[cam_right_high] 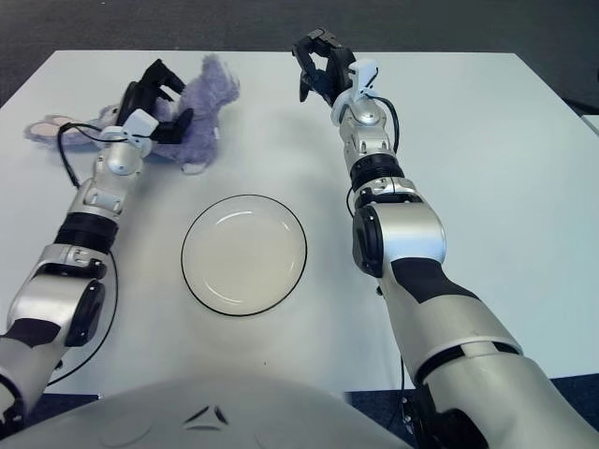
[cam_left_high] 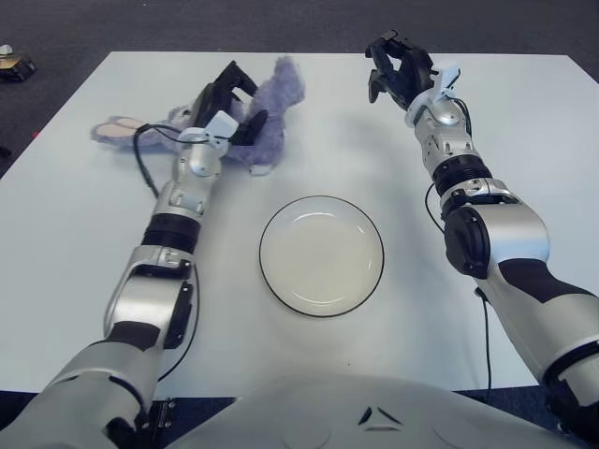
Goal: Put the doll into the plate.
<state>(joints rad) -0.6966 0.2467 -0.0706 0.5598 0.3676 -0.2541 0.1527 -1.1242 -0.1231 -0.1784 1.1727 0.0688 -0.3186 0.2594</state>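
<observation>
Doll (cam_left_high: 267, 103) sits at the table's (cam_left_high: 84, 271) far left in your left eye view, your left hand (cam_left_high: 227, 110) curled around its plush body, well short of the plate (cam_left_high: 321, 254). Soft and light; keep hold of the torso, since the ears flop. Right eye view: right hand (cam_right_high: 320, 63) hangs curled and empty beyond the plate.

A white desk (cam_left_high: 524, 122) is being shown from above, set on dark flooring (cam_left_high: 94, 28). A white plate (cam_left_high: 321, 254) with a dark rim is lying near its middle, and a purple doll (cam_left_high: 267, 108) toward its far left.
</observation>
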